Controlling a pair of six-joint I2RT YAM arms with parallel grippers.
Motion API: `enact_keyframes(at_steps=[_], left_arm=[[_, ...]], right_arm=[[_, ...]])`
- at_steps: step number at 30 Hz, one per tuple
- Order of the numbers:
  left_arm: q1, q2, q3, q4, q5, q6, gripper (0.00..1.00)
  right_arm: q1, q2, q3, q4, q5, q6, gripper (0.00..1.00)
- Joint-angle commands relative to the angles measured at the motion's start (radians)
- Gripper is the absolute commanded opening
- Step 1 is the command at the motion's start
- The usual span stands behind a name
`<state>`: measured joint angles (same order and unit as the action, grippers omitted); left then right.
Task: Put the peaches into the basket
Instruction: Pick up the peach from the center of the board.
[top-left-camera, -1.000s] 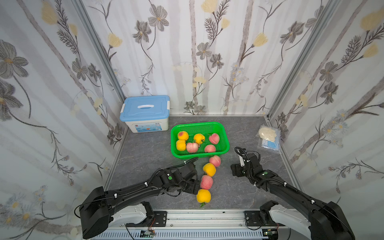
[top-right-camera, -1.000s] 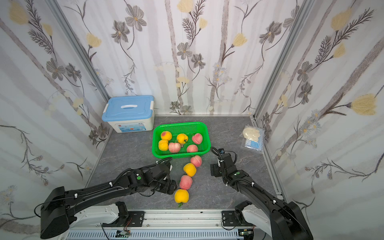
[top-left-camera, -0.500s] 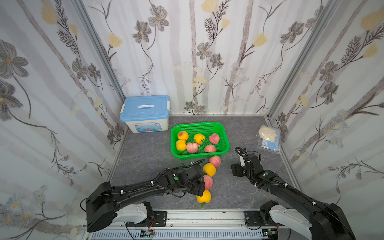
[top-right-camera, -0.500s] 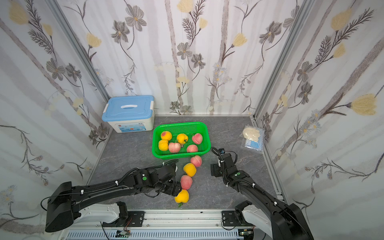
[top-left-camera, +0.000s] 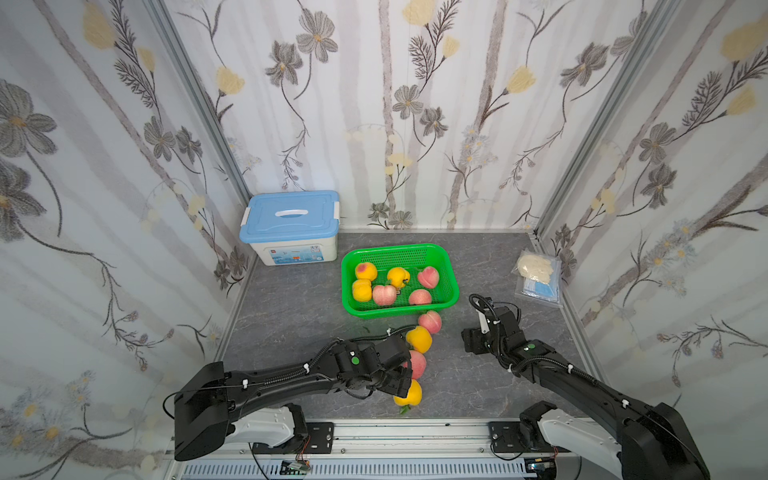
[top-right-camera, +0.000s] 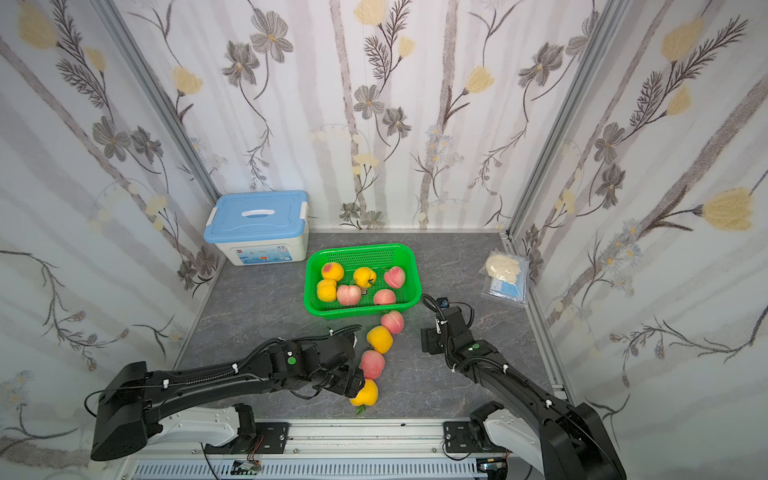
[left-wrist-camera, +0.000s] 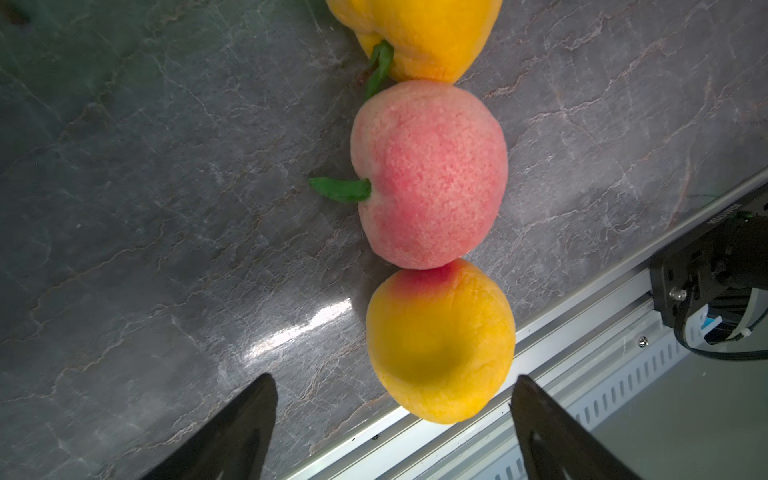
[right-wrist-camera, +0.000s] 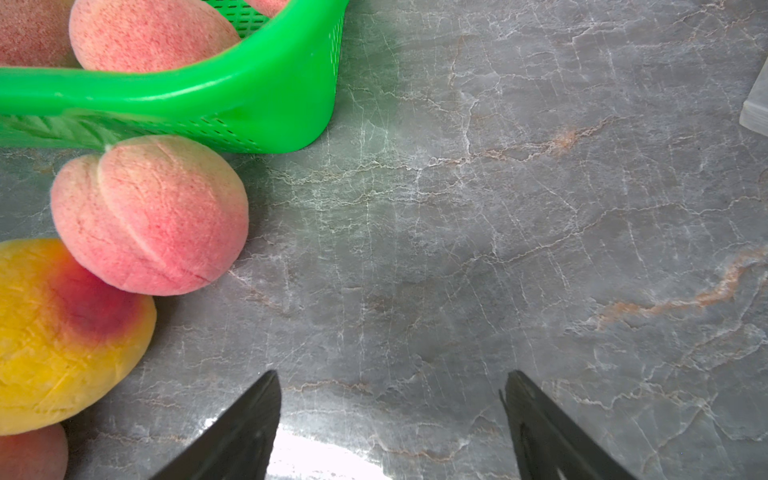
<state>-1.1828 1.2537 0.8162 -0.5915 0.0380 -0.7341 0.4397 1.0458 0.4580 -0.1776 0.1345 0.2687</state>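
The left gripper (left-wrist-camera: 394, 376) is holding its fingers apart, flanking the frontmost yellow peach (left-wrist-camera: 440, 340) without clamping it. The right gripper (right-wrist-camera: 390, 372) is hovering, fingers apart, over the table (right-wrist-camera: 498, 208). Six peaches (top-left-camera: 384, 295) are sitting in the basket (top-left-camera: 395, 311), four lining up outside.

Grey marbled tabletop (top-left-camera: 291, 316), green basket (top-left-camera: 374, 311), blue-lidded box (top-left-camera: 289, 216), clear packet (top-left-camera: 538, 276), 4 loose peaches (top-left-camera: 419, 338) in a touching row

6 peaches (top-left-camera: 384, 295) lie in the green basket (top-left-camera: 390, 254); 4 loose peaches (top-left-camera: 430, 322) form a row outside.
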Motion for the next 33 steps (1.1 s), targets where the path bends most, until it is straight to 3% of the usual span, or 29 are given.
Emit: enact_keyframes(at_steps=[1, 19, 33], left_arm=[[-0.018, 0.026, 0.023, -0.02, -0.027, -0.002, 0.91], [-0.114, 0.17, 0.112, -0.111, -0.099, -0.048, 0.92], [-0.141, 0.253, 0.151, -0.072, -0.069, -0.07, 0.93]], right_arm=[[0.002, -0.011, 0.002, 0.015, 0.007, 0.012, 0.85], [0.002, -0.027, -0.007, 0.022, 0.002, 0.012, 0.85], [0.002, -0.015, -0.001, 0.023, -0.002, 0.011, 0.85]])
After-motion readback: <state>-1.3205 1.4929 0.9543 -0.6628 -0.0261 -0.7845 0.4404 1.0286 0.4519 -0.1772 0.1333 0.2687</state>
